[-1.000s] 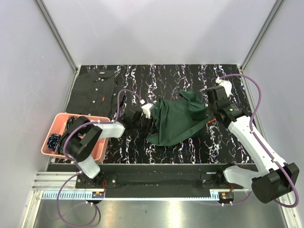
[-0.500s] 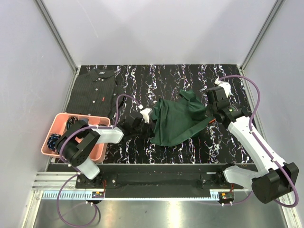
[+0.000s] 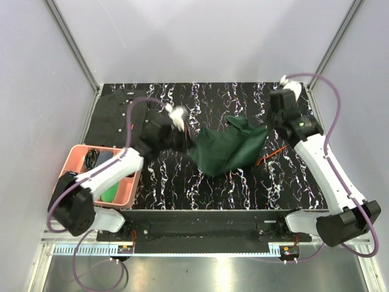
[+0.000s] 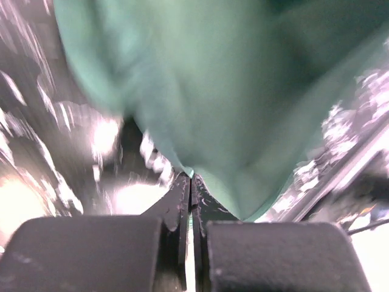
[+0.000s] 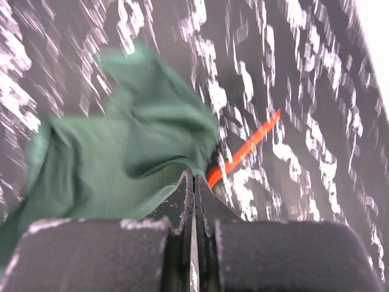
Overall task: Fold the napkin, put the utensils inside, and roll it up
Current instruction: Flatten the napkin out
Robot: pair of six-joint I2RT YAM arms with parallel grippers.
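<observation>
The dark green napkin (image 3: 228,151) hangs bunched between both arms over the middle of the marbled table. My left gripper (image 3: 190,142) is shut on its left corner; in the left wrist view the cloth (image 4: 213,91) spreads away from the closed gripper (image 4: 191,177). My right gripper (image 3: 268,126) is shut on the napkin's right corner, and the right wrist view shows the cloth (image 5: 127,152) pinched at the closed gripper (image 5: 194,174). The orange-red fork (image 3: 273,152) lies on the table just right of the napkin and shows again as the fork (image 5: 243,149) past the right fingertips.
A pink basket (image 3: 73,155) holding cables and a green item stands at the left edge under the left arm. A dark pinstriped shirt (image 3: 115,112) lies flat at the back left. Metal frame posts stand at the back corners.
The left gripper has shut on the napkin's left corner and swung up and toward the back. The right gripper has pulled its corner back and right, and more of the fork now shows.
</observation>
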